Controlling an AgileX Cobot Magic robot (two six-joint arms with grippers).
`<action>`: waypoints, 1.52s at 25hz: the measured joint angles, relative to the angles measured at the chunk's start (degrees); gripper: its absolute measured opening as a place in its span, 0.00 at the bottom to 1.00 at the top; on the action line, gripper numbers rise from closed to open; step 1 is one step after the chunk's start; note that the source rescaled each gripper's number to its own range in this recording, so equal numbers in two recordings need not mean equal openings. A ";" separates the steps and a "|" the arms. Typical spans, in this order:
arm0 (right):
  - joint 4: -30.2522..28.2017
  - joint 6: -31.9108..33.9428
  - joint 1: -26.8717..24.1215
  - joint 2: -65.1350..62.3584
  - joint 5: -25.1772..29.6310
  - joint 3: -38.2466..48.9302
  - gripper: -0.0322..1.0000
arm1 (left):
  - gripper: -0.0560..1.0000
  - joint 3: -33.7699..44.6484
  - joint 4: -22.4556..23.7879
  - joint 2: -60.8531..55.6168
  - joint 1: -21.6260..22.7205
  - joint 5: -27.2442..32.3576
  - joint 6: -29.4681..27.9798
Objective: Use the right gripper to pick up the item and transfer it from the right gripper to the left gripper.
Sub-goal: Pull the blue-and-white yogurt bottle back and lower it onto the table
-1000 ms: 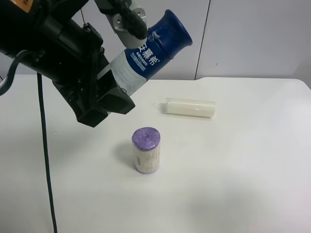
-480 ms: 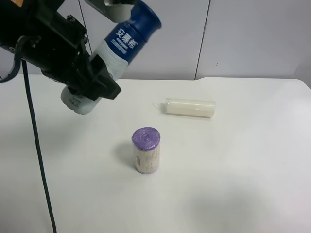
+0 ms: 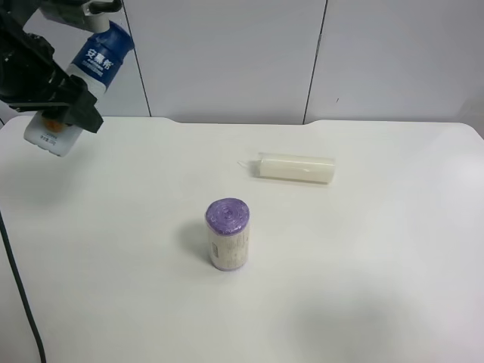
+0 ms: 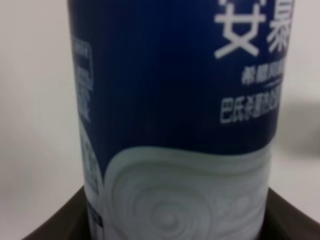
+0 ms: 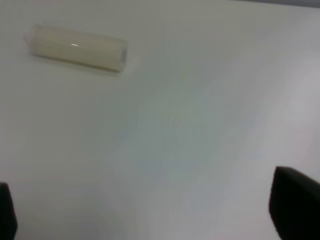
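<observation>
The bottle (image 3: 100, 58) is off the counter (image 3: 363, 272), held in the air near the far corner at the exterior high view's left. It is tilted, with its dark blue cap up and its white base, with the orange picture, low. The left end effector (image 3: 66, 106) is clamped around its middle. The bottle's blue label and white lower body fill the left wrist view, and a dark finger (image 4: 295, 225) shows on each side of it. The right end effector (image 5: 150, 210) is spread wide with nothing between its fingers. Only its two dark fingertips show at the edges of the right wrist view, above the counter, with the cream tube (image 5: 77, 48) lying on its side beyond them. The purple-topped can (image 3: 228, 234) stands upright near the counter's middle, apart from the tube and well apart from the bottle.
</observation>
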 joint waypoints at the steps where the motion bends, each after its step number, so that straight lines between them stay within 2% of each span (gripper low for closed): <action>1: 0.00 0.00 0.00 0.00 0.00 0.00 1.00 | 0.05 0.45 -0.86 0.82 1.84 -0.19 0.65; 7: 0.00 0.00 0.00 0.00 0.00 0.00 1.00 | 0.05 6.36 -5.45 5.64 10.47 -4.42 4.26; 12: 0.00 0.00 0.00 0.00 0.00 0.00 1.00 | 0.05 10.61 -7.64 9.34 14.23 -8.96 4.41; 24: 0.00 0.00 0.00 0.00 0.00 0.00 1.00 | 0.05 12.95 -8.04 20.89 15.14 -14.83 3.78; 38: 0.00 0.00 0.00 0.00 0.00 0.00 1.00 | 0.05 12.95 -7.98 23.66 15.14 -18.86 3.78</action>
